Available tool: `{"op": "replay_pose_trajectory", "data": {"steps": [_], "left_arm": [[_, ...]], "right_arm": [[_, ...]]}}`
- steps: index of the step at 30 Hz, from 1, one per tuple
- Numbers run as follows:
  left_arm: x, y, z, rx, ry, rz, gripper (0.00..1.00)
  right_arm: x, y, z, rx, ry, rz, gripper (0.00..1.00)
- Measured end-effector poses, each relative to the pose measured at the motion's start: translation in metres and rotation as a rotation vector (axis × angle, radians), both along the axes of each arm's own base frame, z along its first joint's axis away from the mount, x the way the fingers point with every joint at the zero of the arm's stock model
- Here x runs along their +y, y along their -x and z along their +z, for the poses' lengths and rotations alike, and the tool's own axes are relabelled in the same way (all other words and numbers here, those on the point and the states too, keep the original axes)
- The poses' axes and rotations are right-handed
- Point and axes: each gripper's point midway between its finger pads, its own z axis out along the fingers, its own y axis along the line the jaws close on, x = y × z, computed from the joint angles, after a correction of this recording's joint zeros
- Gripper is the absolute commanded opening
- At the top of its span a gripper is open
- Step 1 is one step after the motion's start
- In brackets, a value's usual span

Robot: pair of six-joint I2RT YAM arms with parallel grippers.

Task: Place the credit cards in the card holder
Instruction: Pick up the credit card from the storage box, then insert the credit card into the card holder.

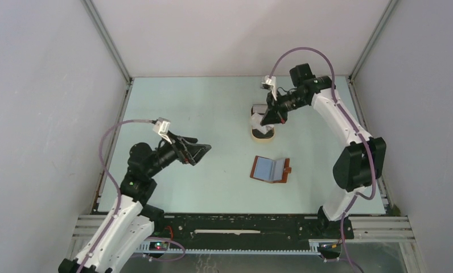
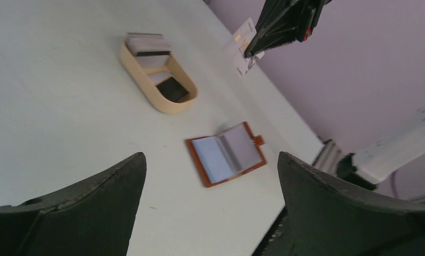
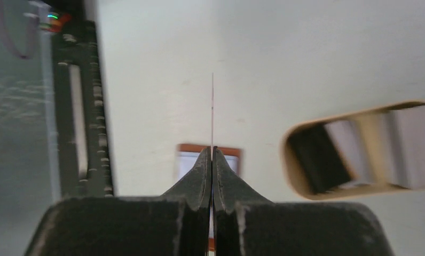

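Nearest the camera, on the left side, the left gripper (image 1: 203, 149) is being held with its jaws spread wide over the desk (image 1: 196, 96), and nothing is being carried between them. Further right, near the middle of the desk, the card holder (image 1: 270, 169) is being shown lying open and flat, its reddish-brown border framing a pale blue leaf and a greyish leaf. Whether any cards are already being housed in those leaves cannot be told. Just beyond it, the tan oval tray (image 2: 158, 101) is being used as the store for the credit cards (image 2: 149, 45), and light, grey and black ones are being seen inside it. Above the tray, the right gripper (image 3: 212, 154) is being pressed shut on one white card (image 2: 241, 47), which is being held clear of the tray and is being seen edge-on from the right wrist. The task is being judged as far from finished: one card is being carried, several are lying in the tray, and its insertion into the card holder is not yet done.
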Motion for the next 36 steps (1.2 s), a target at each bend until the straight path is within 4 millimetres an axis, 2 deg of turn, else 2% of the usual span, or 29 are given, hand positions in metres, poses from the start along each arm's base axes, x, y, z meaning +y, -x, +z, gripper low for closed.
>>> {"op": "replay_pose_trajectory", "data": {"steps": [4, 8, 10, 12, 15, 21, 27, 33, 36], "left_arm": [[-0.027, 0.005, -0.019, 0.081, 0.144, -0.073, 0.96], [-0.065, 0.023, -0.026, 0.096, 0.214, -0.174, 0.93], [-0.080, 0.028, -0.024, 0.085, 0.250, -0.210, 0.89], [-0.091, 0.025, -0.023, 0.091, 0.287, -0.220, 0.84], [-0.103, 0.016, -0.024, 0.112, 0.341, -0.220, 0.77], [-0.124, 0.010, -0.031, 0.169, 0.432, -0.251, 0.62], [-0.143, 0.009, -0.039, 0.236, 0.496, -0.291, 0.53], [-0.153, 0.013, -0.020, 0.202, 0.545, -0.334, 0.37], [-0.153, 0.012, -0.022, 0.207, 0.549, -0.326, 0.21]], "right_arm": [[0.005, 0.050, -0.002, 0.196, -0.103, -0.006, 0.00], [0.005, 0.093, -0.022, 0.387, -0.174, -0.059, 0.00], [0.006, 0.110, -0.029, 0.467, -0.223, -0.082, 0.00], [0.008, 0.118, -0.030, 0.511, -0.275, -0.092, 0.00], [0.012, 0.123, -0.026, 0.563, -0.345, -0.092, 0.00], [0.020, 0.117, -0.012, 0.606, -0.416, -0.057, 0.00], [0.028, 0.120, -0.011, 0.640, -0.422, -0.025, 0.00], [0.032, 0.122, -0.013, 0.672, -0.423, -0.007, 0.00], [0.032, 0.123, -0.011, 0.675, -0.428, 0.002, 0.00]]}}
